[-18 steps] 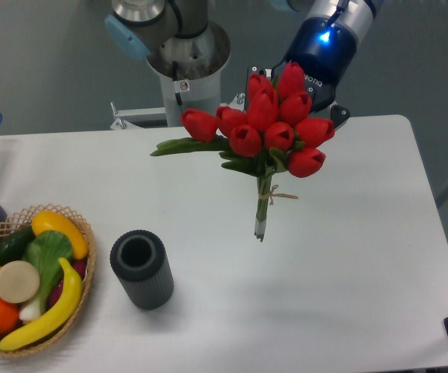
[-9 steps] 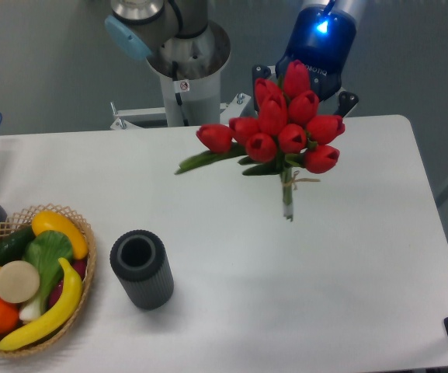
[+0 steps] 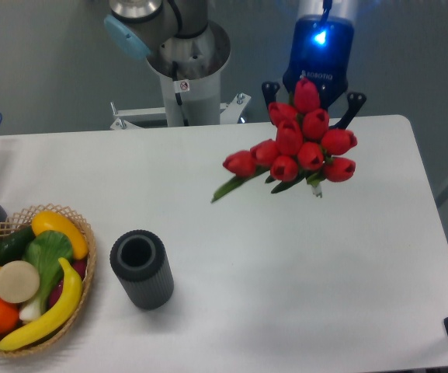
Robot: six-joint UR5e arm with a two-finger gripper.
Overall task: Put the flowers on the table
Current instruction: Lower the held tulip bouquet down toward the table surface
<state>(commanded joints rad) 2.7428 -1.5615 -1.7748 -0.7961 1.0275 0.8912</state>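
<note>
Rightward now, flowers (image 3: 305,148) hang well apart from vase (image 3: 141,269); fingers' (image 3: 346,107) grip unclear

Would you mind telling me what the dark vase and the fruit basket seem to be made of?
The vase looks like matte dark plastic or rubber: its ribbed wall shows no shine, though ceramic cannot be ruled out. The basket appears to be woven wicker, with a tan open-weave rim visible around the fruit.

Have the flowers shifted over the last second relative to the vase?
Yes. The flowers moved right, farther from the stationary vase, carried by the gripper.
</note>
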